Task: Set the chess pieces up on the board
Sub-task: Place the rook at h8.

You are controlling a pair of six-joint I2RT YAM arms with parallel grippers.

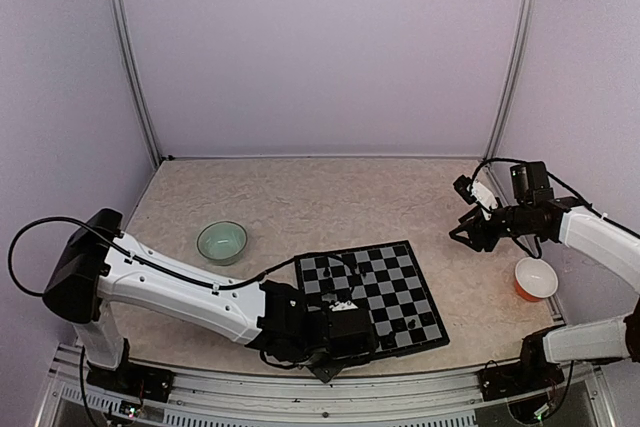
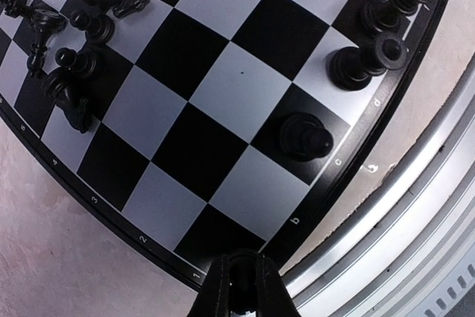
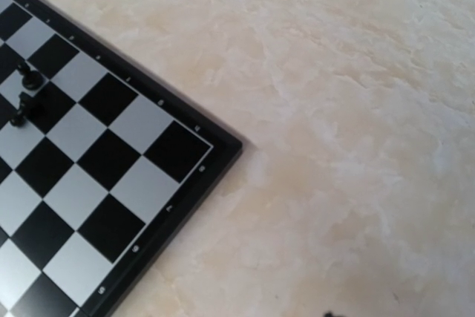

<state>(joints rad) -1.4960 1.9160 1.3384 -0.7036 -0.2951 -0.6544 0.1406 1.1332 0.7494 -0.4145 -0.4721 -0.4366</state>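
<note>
Black chess pieces (image 2: 306, 136) sit scattered on the board (image 2: 223, 87), few along its edge rank, so my left claw (image 2: 237, 278) hangs over the board's corner, likely to fill it, tips pinched together, whether on a piece I cannot tell

Lab test cell, not a home or shop. You see plain lilac panels (image 1: 320, 47) closing in the space behind the board (image 1: 395, 267) and on both sides of it, joined by bare aluminium posts (image 1: 128, 57). The board lies on a beige marbled tabletop (image 1: 330, 197). In front of the board, a slotted aluminium rail (image 1: 300, 392) carries the arm bases (image 1: 120, 377). A loose black cable (image 1: 30, 237) loops well left of the board.
</note>
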